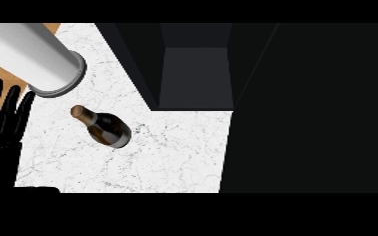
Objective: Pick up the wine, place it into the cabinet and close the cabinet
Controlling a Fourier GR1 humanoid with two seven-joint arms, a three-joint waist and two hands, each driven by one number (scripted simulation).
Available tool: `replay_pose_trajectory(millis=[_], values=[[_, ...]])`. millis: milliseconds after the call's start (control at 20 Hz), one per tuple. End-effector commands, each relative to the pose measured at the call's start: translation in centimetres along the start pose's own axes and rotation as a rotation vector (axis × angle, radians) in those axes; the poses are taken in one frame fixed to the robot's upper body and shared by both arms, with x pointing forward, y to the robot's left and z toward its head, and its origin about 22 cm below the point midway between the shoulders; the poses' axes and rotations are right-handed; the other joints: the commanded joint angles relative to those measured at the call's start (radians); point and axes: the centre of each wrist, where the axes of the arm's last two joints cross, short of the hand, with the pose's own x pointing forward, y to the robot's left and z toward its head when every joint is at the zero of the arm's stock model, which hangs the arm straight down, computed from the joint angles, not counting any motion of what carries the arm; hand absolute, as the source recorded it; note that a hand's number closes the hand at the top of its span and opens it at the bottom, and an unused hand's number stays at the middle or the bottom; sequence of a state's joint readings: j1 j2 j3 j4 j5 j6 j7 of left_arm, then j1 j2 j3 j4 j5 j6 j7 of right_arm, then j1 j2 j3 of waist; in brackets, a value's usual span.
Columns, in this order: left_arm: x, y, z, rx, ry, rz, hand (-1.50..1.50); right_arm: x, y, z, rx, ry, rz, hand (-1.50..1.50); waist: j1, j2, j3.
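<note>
Marbled counter [170, 155], glossy dark bottle [108, 128]

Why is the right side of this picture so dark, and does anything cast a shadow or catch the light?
In the head view, the dark cabinet fills the right side, its open inside barely lit. The white marble counter is evenly bright. The wine bottle throws only a faint shadow beside itself, with a slight sheen on its glass. The left robot hand shows as a black shape at the left edge.
</note>
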State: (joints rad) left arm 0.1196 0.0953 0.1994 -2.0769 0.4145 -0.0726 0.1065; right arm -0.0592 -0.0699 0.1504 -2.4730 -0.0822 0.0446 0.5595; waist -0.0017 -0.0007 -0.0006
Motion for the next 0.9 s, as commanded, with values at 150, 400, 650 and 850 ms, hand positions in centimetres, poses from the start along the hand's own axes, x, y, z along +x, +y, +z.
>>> replay_pose_trajectory(millis=[150, 400, 650, 850], values=[[-6.1, 2.4, -0.9, 0.021, 0.078, -0.028, -1.5, 1.9, -0.1, 1.4, 0.023, -0.027, -0.02, -1.5, -0.006, 0.001, 0.0], [-7.9, 6.3, -0.7, 0.008, 0.12, -0.039, -1.5, 2.0, -0.3, 0.2, 0.01, -0.036, -0.029, -1.5, -0.002, 0.001, 0.0], [-11.4, 6.8, -0.4, 0.023, 0.163, -0.021, -1.5, 1.1, 0.6, 0.6, 0.006, -0.034, -0.036, -1.5, -0.003, 0.001, 0.0], [-14.5, 6.2, -0.4, 0.008, 0.208, -0.027, -1.5, 1.9, 0.3, -0.3, 0.021, -0.049, -0.04, -1.5, -0.004, 0.002, 0.0]])
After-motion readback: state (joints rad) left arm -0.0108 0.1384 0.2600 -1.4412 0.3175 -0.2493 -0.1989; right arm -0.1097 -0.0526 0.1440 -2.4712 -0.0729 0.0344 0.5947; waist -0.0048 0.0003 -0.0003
